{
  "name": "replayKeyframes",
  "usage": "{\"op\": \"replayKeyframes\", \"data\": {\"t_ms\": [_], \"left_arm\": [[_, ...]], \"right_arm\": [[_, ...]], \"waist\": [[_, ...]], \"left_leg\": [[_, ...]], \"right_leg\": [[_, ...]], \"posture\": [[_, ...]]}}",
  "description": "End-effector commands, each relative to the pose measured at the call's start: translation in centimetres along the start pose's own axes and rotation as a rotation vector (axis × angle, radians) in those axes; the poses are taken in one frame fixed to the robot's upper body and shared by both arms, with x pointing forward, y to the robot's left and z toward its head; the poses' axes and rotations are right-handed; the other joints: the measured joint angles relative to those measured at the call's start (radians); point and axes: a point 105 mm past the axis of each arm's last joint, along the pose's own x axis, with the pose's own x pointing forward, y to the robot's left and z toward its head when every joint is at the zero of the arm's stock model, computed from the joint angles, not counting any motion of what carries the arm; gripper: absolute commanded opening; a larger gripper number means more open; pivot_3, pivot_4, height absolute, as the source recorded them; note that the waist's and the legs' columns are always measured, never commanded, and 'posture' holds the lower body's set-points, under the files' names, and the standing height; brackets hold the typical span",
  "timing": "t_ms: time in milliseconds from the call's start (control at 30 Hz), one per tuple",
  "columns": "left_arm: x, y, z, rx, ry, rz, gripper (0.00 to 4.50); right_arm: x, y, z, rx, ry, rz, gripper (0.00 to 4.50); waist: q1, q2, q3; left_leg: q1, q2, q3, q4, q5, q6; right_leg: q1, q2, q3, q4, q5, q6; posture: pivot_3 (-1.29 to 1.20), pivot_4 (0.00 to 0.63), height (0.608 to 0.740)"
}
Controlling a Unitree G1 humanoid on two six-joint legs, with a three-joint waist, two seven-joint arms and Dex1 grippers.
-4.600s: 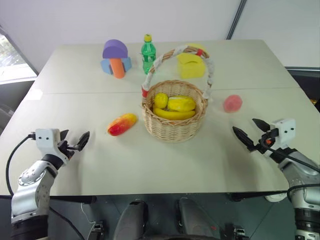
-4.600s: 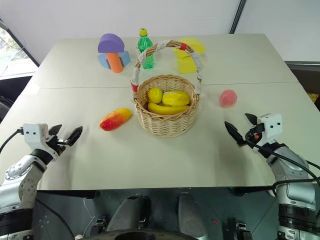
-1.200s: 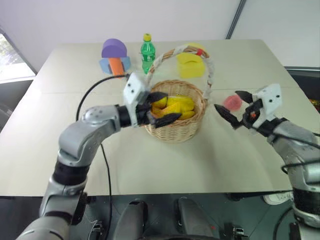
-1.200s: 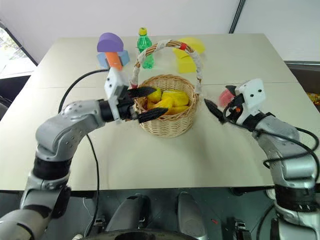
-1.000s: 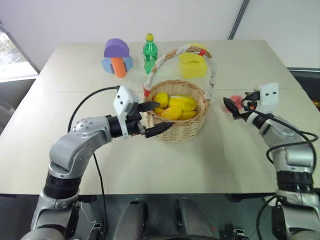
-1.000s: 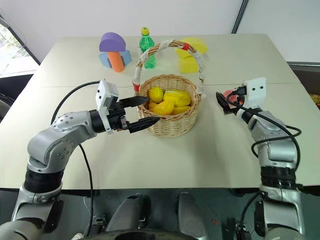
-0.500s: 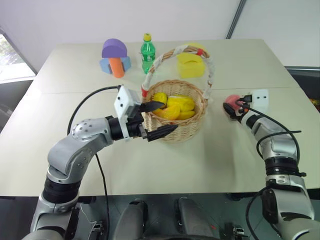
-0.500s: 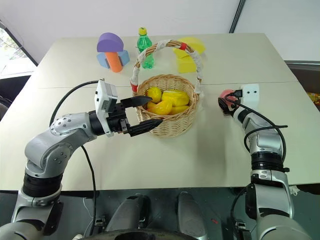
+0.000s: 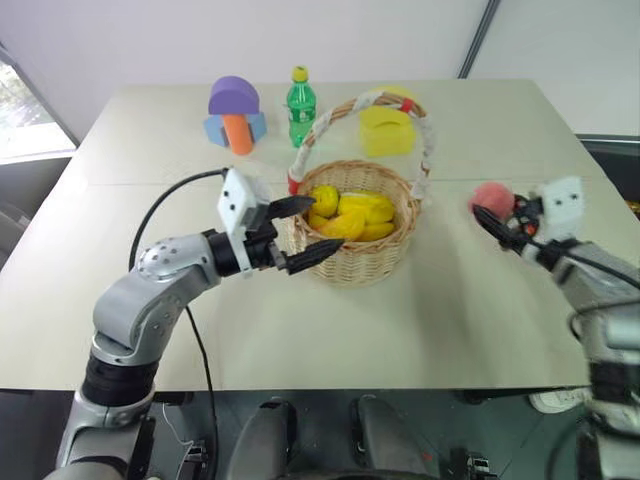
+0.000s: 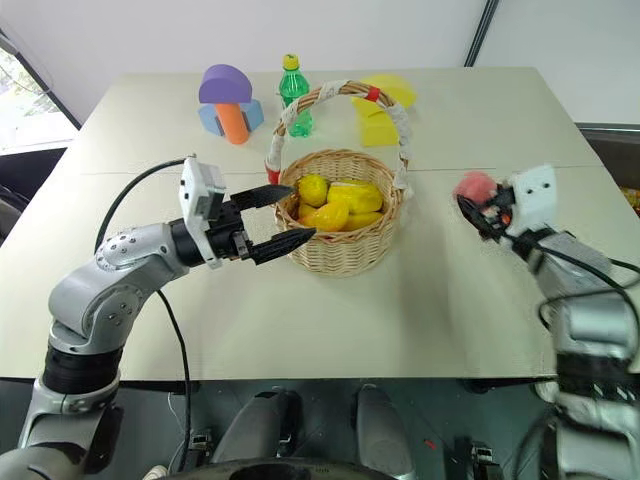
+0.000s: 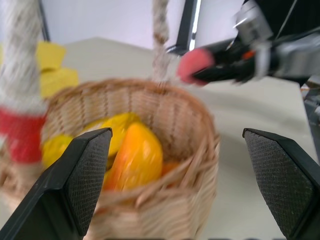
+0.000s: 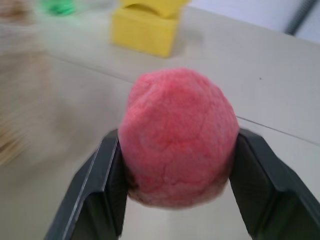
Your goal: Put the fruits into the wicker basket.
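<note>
The round pink peach [image 12: 177, 135] sits squeezed between my right gripper's fingers [image 12: 107, 185], held just above the table to the right of the wicker basket [image 9: 352, 262]. My right gripper [image 9: 495, 212] is shut on it. The basket holds a lemon [image 9: 322, 197], a yellow banana [image 9: 368, 207] and an orange-yellow mango [image 11: 132, 157]. My left gripper [image 10: 299, 211] hangs open and empty at the basket's left rim, pointing across it.
At the back of the table stand a green bottle [image 9: 300, 97], a purple, blue and orange foam block stack [image 9: 235, 115] and yellow foam blocks [image 9: 385, 130]. The basket's tall arched handle [image 9: 425, 135] rises above the fruits.
My right gripper has shut on the peach and lifted it off the table. The left gripper stays open beside the basket. The mango now lies in the basket.
</note>
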Motion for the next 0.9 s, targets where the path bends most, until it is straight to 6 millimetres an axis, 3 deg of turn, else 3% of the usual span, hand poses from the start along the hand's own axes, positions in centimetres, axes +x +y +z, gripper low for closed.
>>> {"op": "replayKeyframes", "data": {"t_ms": [33, 167, 333, 433, 500, 633, 733, 800, 900], "left_arm": [[-1.2, 0.5, 1.1, 0.037, -0.041, -0.007, 4.5], [-1.5, 0.8, 0.8, 0.044, -0.027, -0.012, 4.5], [-1.3, 0.5, 1.3, 0.052, -0.05, -0.014, 4.5], [-1.1, 0.1, 1.2, 0.049, -0.058, -0.004, 4.5], [-1.1, -0.2, 1.1, 0.048, -0.058, -0.005, 4.5], [-1.3, -0.4, 0.9, 0.045, -0.053, 0.007, 4.5], [-1.2, -0.5, 0.8, 0.043, -0.052, 0.016, 4.5], [-1.2, -0.6, 0.8, 0.04, -0.055, 0.013, 4.5], [-1.1, -0.7, 0.7, 0.032, -0.056, 0.001, 4.5]], "right_arm": [[-0.2, 5.6, 5.4, 0.006, -0.173, 0.259, 2.25], [2.1, 9.6, 7.7, 0.008, -0.251, 0.354, 2.25], [6.9, 10.3, 8.0, 0.075, -0.238, 0.24, 2.25], [8.3, 10.1, 7.8, 0.1, -0.232, 0.2, 3.57], [8.4, 10.2, 8.1, 0.087, -0.249, 0.2, 4.46], [7.1, 11.1, 8.7, 0.031, -0.29, 0.28, 4.46], [3.3, 12.1, 8.6, 0.038, -0.305, 0.439, 4.46], [1.7, 11.4, 7.8, 0.049, -0.271, 0.449, 4.46], [1.3, 9.2, 6.9, 0.057, -0.237, 0.346, 4.46]], "waist": [[-0.006, 0.0, 0.0], [-0.016, 0.0, 0.0], [-0.01, -0.001, 0.0], [0.007, -0.001, 0.0], [0.009, -0.001, 0.0], [0.007, -0.001, 0.0], [0.012, -0.001, 0.0], [0.009, -0.001, 0.0], [0.002, -0.001, 0.0]], "left_leg": [[0.001, 0.001, 0.0, 0.0, 0.0, 0.0], [0.003, 0.001, -0.001, 0.0, 0.002, -0.003], [0.0, 0.0, -0.003, 0.0, 0.002, -0.003], [-0.001, -0.001, -0.003, 0.0, 0.002, -0.003], [-0.003, -0.002, -0.003, 0.0, 0.002, -0.003], [-0.005, -0.002, -0.003, 0.0, 0.002, -0.003], [-0.005, -0.002, -0.004, 0.0, 0.001, -0.002], [-0.005, -0.002, -0.005, 0.0, 0.0, 0.0], [-0.002, -0.002, -0.004, 0.0, 0.0, 0.0]], "right_leg": [[0.001, 0.0, 0.0, 0.0, 0.0, 0.0], [0.002, 0.001, 0.0, 0.002, 0.0, 0.0], [-0.001, 0.0, -0.001, 0.002, 0.0, -0.001], [-0.002, -0.001, -0.001, 0.001, 0.0, -0.001], [-0.003, -0.002, -0.001, 0.001, 0.0, -0.001], [-0.005, -0.003, -0.001, 0.0, 0.0, -0.001], [-0.004, -0.002, -0.002, 0.0, 0.0, -0.001], [-0.003, -0.002, -0.003, -0.002, 0.0, -0.001], [0.0, -0.003, -0.002, -0.003, 0.0, 0.0]], "posture": [[0.0, 0.15, 0.74], [0.0, 0.15, 0.74], [0.0, 0.15, 0.74], [0.0, 0.15, 0.74], [0.0, 0.15, 0.74], [0.0, 0.15, 0.74], [0.0, 0.15, 0.74], [0.0, 0.15, 0.74], [0.0, 0.15, 0.74]]}}
